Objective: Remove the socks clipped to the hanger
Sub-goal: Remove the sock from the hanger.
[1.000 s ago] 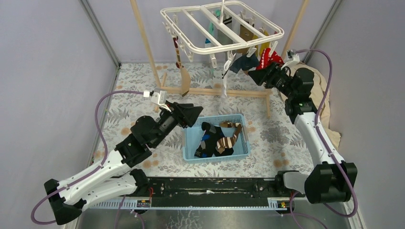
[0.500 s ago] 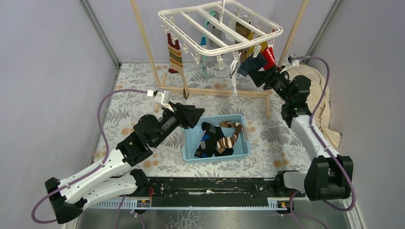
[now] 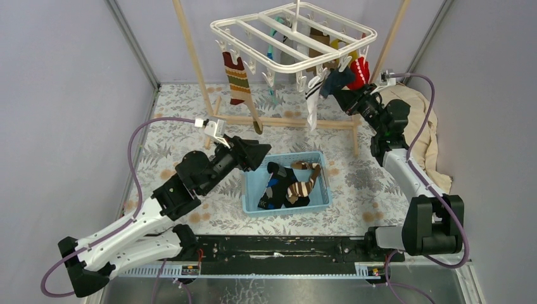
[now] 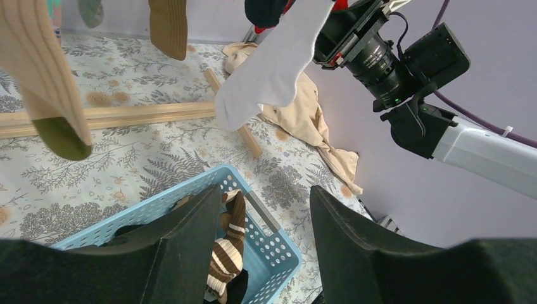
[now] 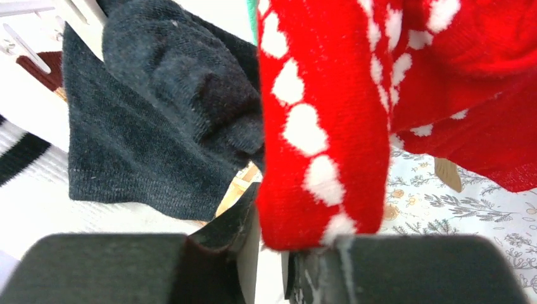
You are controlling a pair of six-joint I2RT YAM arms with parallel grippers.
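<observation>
**Right gripper (image 5: 272,266) at the red sock (image 5: 323,126)**

Its jaws stand narrow at the lower edge of the red sock, which hangs at the right corner of the hanger (image 3: 221,26). If they really pinch it, one cannot tell. The left gripper (image 4: 266,234) hovers open over the blue basket (image 3: 328,183).

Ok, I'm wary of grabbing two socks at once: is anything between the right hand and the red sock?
Nothing visible does. The red sock hangs with its tip at the finger gap of the right hand. The dark sock hangs beside it, above one finger, not in between.
</observation>
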